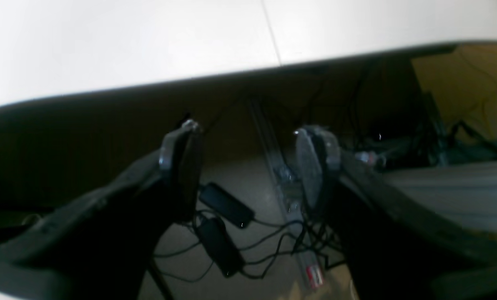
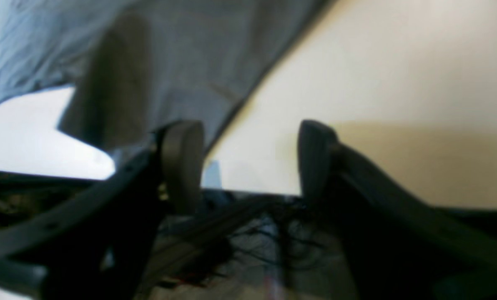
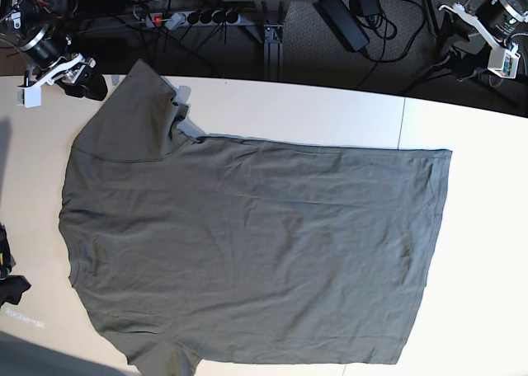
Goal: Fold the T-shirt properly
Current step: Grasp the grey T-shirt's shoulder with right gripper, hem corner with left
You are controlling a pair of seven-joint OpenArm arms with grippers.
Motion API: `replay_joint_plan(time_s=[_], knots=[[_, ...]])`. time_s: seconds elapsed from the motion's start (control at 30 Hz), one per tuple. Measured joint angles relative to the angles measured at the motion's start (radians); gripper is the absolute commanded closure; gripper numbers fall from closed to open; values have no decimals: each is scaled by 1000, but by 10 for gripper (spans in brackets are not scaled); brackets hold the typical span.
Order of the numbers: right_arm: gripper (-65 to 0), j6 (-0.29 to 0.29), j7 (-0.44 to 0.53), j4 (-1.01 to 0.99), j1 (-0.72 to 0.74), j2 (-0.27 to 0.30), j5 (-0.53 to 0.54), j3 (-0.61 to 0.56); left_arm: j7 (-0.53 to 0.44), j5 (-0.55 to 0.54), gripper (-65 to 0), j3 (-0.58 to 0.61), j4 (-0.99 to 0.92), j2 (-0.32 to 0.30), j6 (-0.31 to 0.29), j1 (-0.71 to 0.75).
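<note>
Large plain dark olive-grey short-sleeved T-shirt (image 3: 247,252) lies spread flat on the white counter (image 3: 470,252), wrinkled, neck end toward base view's left, hem toward its right, one sleeve pointing up to the far left corner. My right gripper (image 2: 248,166) sits at that far left corner, jaws spread wide with nothing between them; in its wrist view the shirt cloth is just beside one dark finger pad (image 2: 181,162), contact unclear from blur. My left gripper (image 1: 248,166) is at the far right past the counter edge, well apart from the shirt, jaws wide and empty, over black cables and power bricks (image 1: 223,225) on the floor.
</note>
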Motion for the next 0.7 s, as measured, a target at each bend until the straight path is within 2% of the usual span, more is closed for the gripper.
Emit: replay_joint_plan(time_s=[0.3, 0.5, 0.7], knots=[[-361, 0, -12, -8, 14, -4, 14, -50, 3, -50, -390, -53, 0, 0, 0, 0], [-361, 1, 13, -5, 54, -92, 11, -107, 8, -97, -390, -55, 0, -31, 0, -3], [-361, 3, 21, -3, 77, -135, -2, -141, 161, -181, -390, -79, 0, -57, 0, -47]])
